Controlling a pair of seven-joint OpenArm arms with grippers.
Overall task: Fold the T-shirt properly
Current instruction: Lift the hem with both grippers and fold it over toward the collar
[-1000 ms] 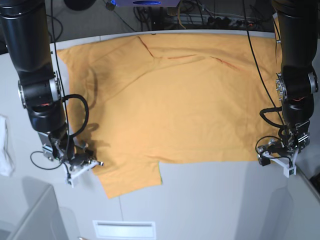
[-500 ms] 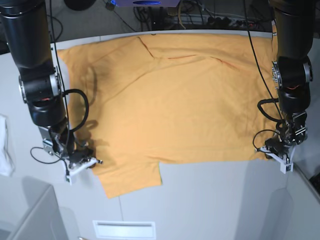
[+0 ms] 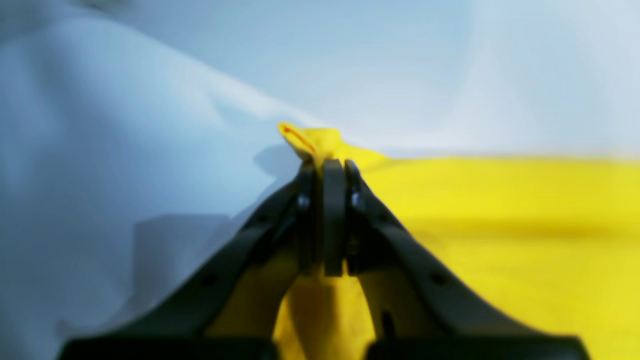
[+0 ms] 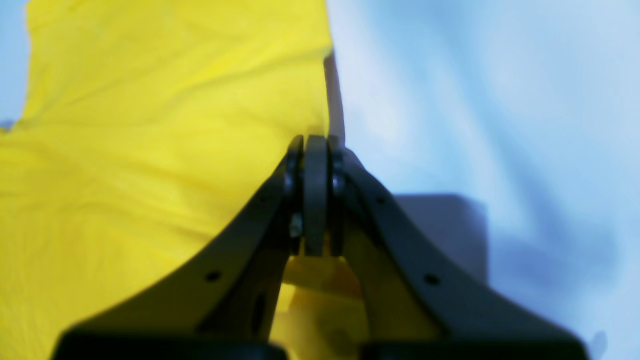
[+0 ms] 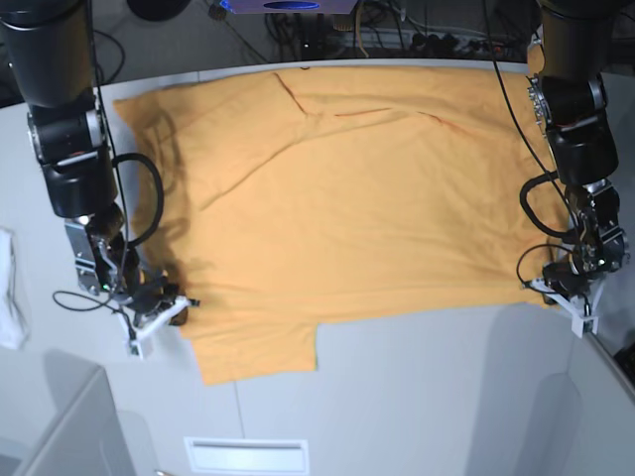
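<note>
Lying spread on the table [image 5: 417,397], the T-shirt [image 5: 347,198] was pinched at a hem corner and a shoulder: left gripper [image 3: 324,165] and right gripper [image 4: 311,142] both clamped on fabric.

Your left gripper [image 3: 324,167] sits low at the cloth's near right corner, jaws pressed together with a pinch of the T-shirt [image 5: 357,198] bunched between and above the tips. Your right gripper [image 4: 315,145] is likewise low, jaws clamped flat on the cloth's edge. In the base view both forearms drop steeply from above, wrists bent toward the table, cables looped beside each.
</note>
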